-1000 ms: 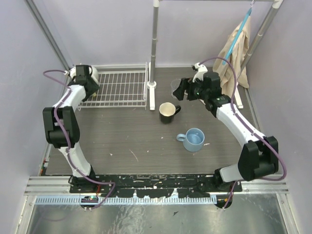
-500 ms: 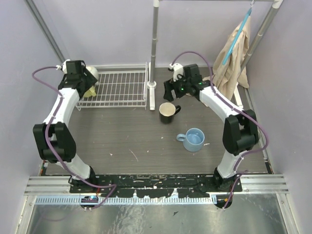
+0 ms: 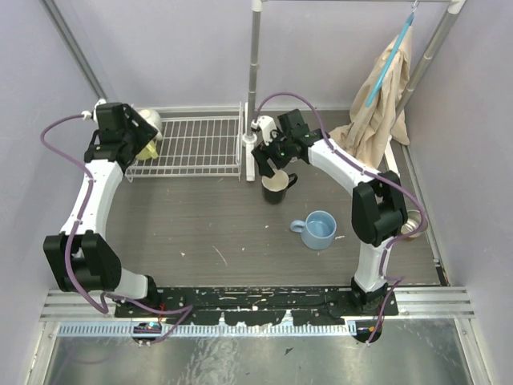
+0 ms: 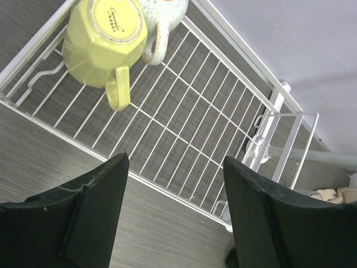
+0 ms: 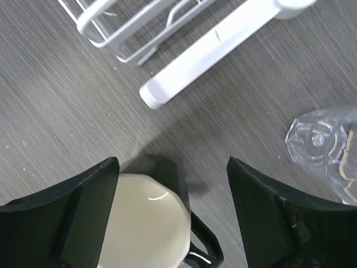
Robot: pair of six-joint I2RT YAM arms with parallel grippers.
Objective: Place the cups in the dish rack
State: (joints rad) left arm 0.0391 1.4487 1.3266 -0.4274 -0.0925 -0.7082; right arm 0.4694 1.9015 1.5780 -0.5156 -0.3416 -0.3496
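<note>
The white wire dish rack sits at the back left. A yellow mug lies upside down in its left end, and a cream-white mug stands beside it. My left gripper is open and empty, hovering over the rack's front left edge. My right gripper is open just above the black mug with cream inside, its fingers either side of the mug. The light blue mug stands on the table. The clear glass stands behind the black mug.
An upright white-grey pole rises beside the rack's right end, its white base bar just behind the black mug. A beige towel hangs at the back right. The rack's right half holds no cups.
My right gripper has swung left from the glass to above the black mug. My left gripper has risen from the mugs at the rack's left end.
</note>
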